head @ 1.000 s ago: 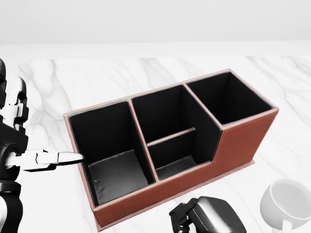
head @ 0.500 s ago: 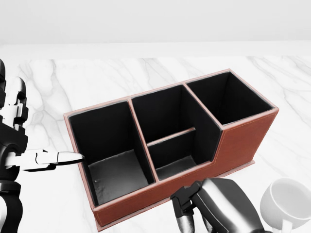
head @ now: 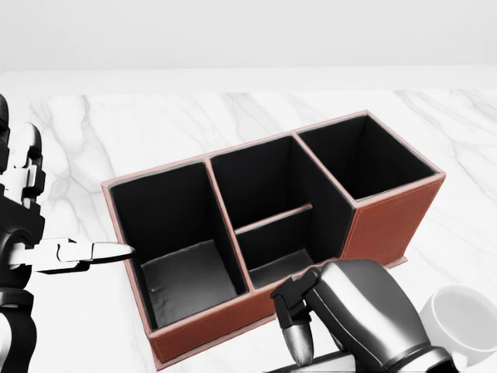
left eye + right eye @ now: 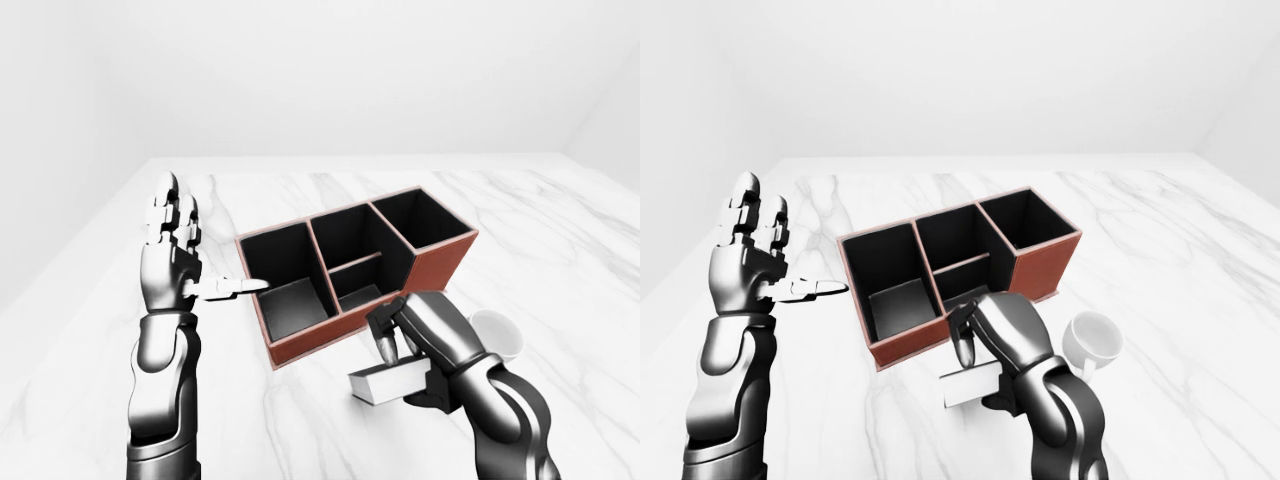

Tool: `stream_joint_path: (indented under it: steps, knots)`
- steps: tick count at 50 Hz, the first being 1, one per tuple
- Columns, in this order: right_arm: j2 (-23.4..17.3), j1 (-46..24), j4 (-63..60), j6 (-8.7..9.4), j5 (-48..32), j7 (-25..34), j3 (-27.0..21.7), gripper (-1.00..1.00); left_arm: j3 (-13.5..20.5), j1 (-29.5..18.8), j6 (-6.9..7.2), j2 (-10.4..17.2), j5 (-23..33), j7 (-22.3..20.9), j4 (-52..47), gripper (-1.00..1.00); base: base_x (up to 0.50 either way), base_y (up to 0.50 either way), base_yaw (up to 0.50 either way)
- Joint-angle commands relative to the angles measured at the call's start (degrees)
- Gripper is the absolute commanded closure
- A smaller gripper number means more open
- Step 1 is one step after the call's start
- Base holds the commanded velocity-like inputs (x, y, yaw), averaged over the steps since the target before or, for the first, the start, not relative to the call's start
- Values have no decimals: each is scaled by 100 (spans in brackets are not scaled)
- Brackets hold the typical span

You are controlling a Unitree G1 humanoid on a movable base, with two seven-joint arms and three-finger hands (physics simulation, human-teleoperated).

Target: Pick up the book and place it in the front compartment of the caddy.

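The caddy point(image 4: 300, 345) is a red-brown box with black compartments, on the marble table in the middle of all views. Just below its near wall my right hand point(image 4: 405, 365) is shut on the book point(image 4: 380, 385), a pale grey-white block, thumb on top and fingers under it. The book is off the table, level with the caddy's low wall; in the head view only its top edge point(image 3: 330, 362) shows at the bottom. My left hand point(image 4: 195, 255) stands open and upright left of the caddy, with its thumb pointing at the leftmost compartment.
A white mug point(image 4: 497, 337) stands on the table right of my right hand, close to the caddy's right end. The marble table point(image 4: 560, 260) stretches wide on both sides, and a white wall rises beyond its top edge.
My right hand has come up from the bottom of the head view toward the caddy's near wall, and the book's edge now shows. The left hand and the caddy have not moved.
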Motion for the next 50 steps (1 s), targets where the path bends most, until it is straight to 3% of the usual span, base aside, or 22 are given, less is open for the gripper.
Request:
stream_joint_path:
  steps: [1,38,50]
  knots:
    - [92,-495,-157,-1,-365,128,-105,100,7,-4,0,5,-12,5,-26,-100,0,0,0]
    - [227,-2185,207,-1,-839,128,-302,100,32,-28,0,23,-41,25,31,-100,0,0,0]
    - [196,-3020,620,-1,-831,128,-403,100,46,-54,0,39,-63,43,-33,-100,0,0,0]
